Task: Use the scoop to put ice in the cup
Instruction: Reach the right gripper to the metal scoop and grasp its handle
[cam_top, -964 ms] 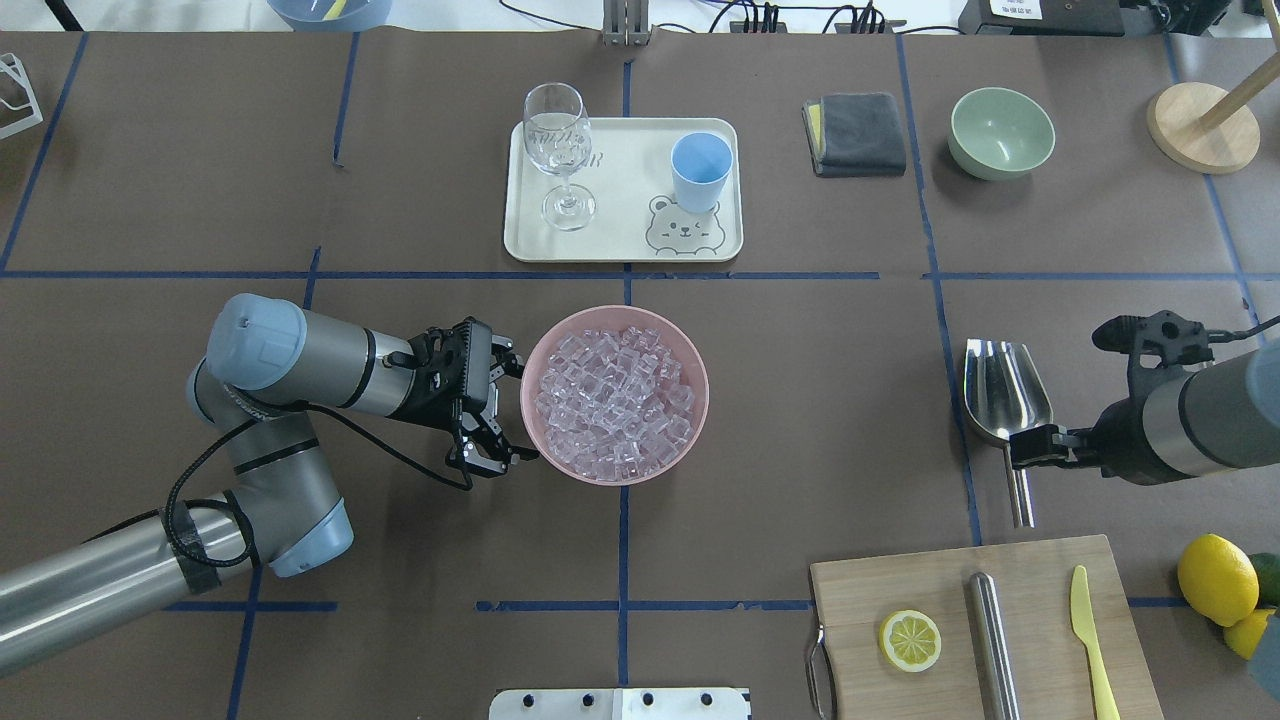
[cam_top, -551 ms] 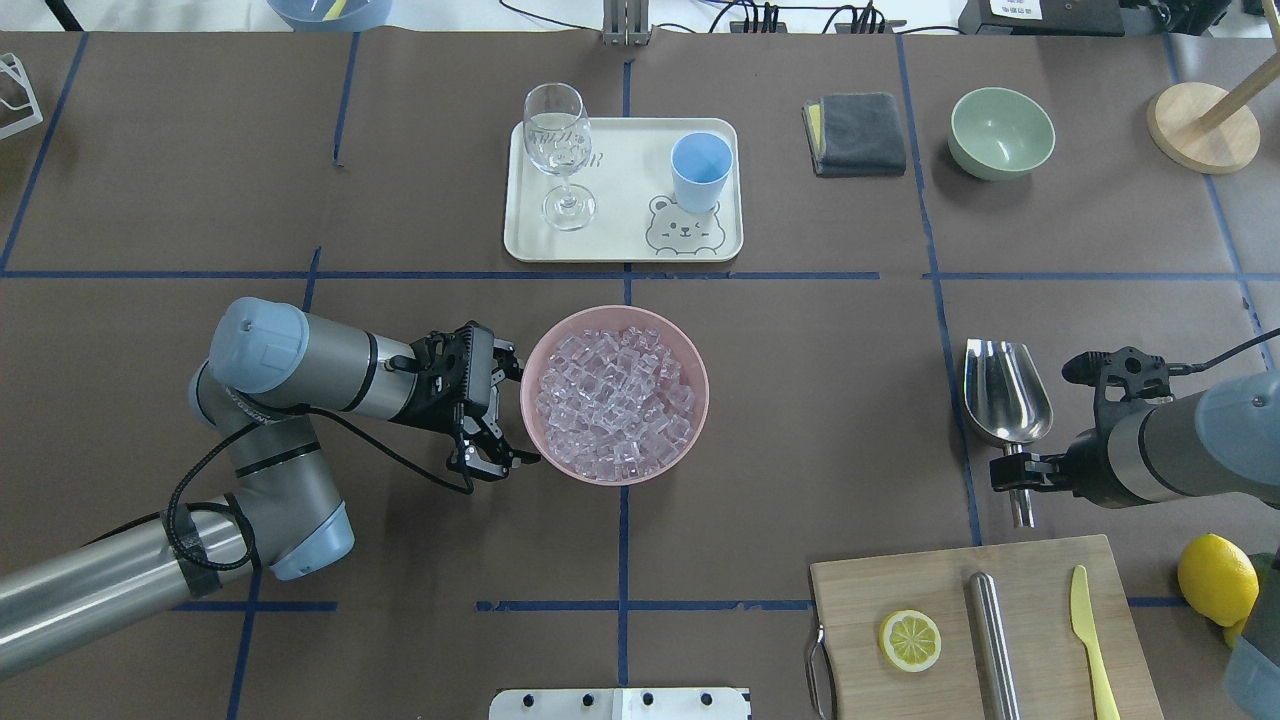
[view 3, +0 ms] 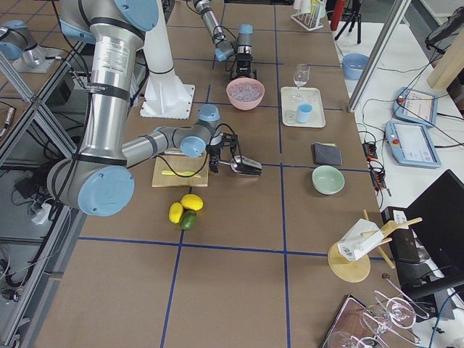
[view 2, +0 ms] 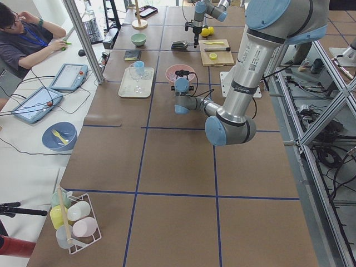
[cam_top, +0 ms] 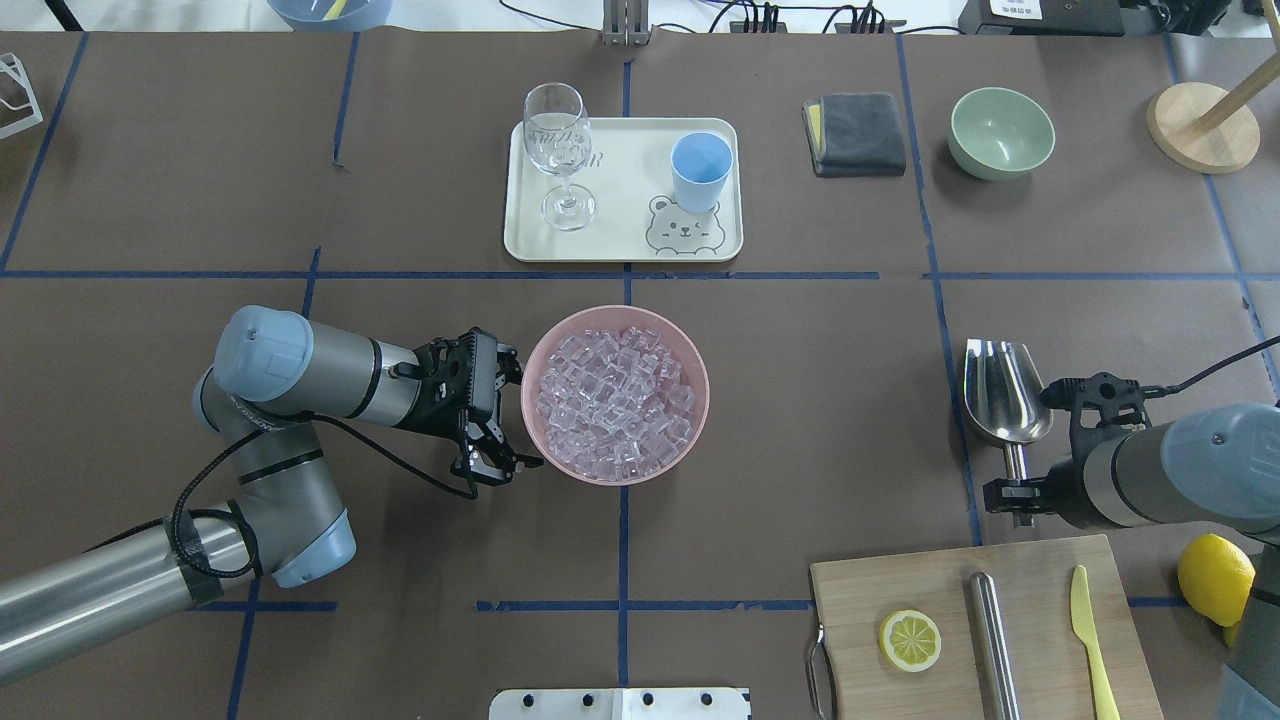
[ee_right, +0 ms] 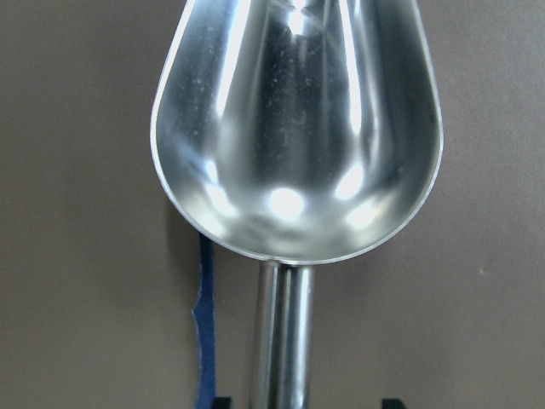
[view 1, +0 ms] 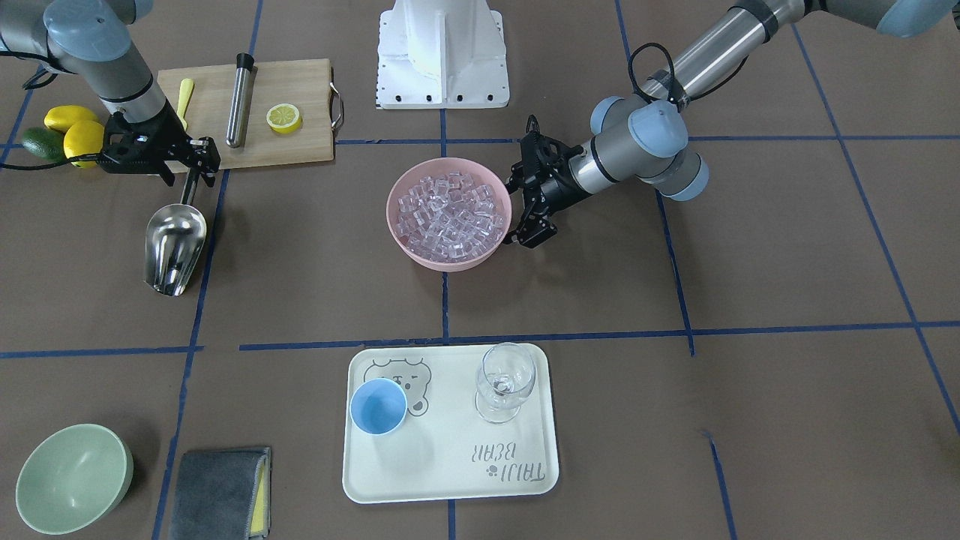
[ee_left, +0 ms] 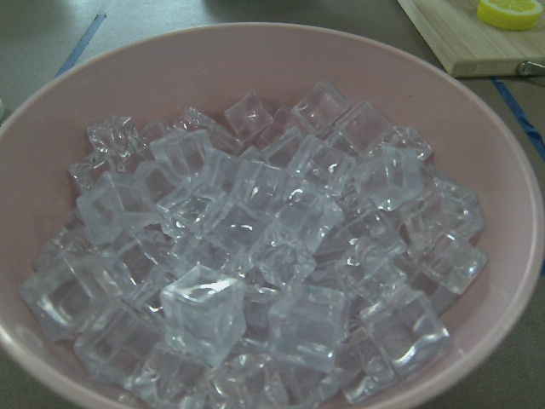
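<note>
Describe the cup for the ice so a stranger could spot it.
Find the cream tray with a cartoon bear, beyond the pink bowl of ice from the robot. Two things stand on it: the cup is the small, opaque, light-blue, handleless one beside the bear, not the clear stemmed glass.

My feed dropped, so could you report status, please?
Both open: right gripper straddles scoop handle, left gripper beside ice bowl. Cup empty; wine glass shares tray.

Brown-papered table [cam_top: 800,400] with tray [cam_top: 625,200], pink bowl [view 1: 450,262], scoop [cam_top: 1005,395], cutting board [cam_top: 1040,590], cloth [cam_top: 860,130], green bowl [cam_top: 1000,130]
</note>
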Available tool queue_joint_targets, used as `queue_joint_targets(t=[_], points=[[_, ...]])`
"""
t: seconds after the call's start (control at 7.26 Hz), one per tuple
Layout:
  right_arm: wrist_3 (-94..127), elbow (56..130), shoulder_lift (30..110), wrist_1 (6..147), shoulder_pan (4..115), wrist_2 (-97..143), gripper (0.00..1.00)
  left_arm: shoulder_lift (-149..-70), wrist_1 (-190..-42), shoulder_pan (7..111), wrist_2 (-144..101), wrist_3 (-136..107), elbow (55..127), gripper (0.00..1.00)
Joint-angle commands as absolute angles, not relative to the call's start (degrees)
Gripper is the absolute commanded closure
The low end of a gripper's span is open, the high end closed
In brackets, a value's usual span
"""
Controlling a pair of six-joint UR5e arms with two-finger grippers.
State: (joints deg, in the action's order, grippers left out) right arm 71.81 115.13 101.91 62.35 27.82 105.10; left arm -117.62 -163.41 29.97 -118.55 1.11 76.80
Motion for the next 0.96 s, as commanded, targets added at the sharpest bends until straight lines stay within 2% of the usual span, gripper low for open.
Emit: queue_joint_targets(t=[0.0,0.69,0.83], points=[[71.72,115.49,102.04,62.4,26.81,104.94,1.0,-117.6,-163.48,29.79,-118.13,1.05,76.82,0.0],[65.76,120.14,102.13,62.49,31.46,105.3,1.0,-117.16,-164.53,29.79,-118.12,1.05,76.82,0.0],[58.69,120.58,101.95,62.49,31.99,105.55,1.0,-117.16,-164.62,29.79,-118.12,1.05,76.82,0.0]])
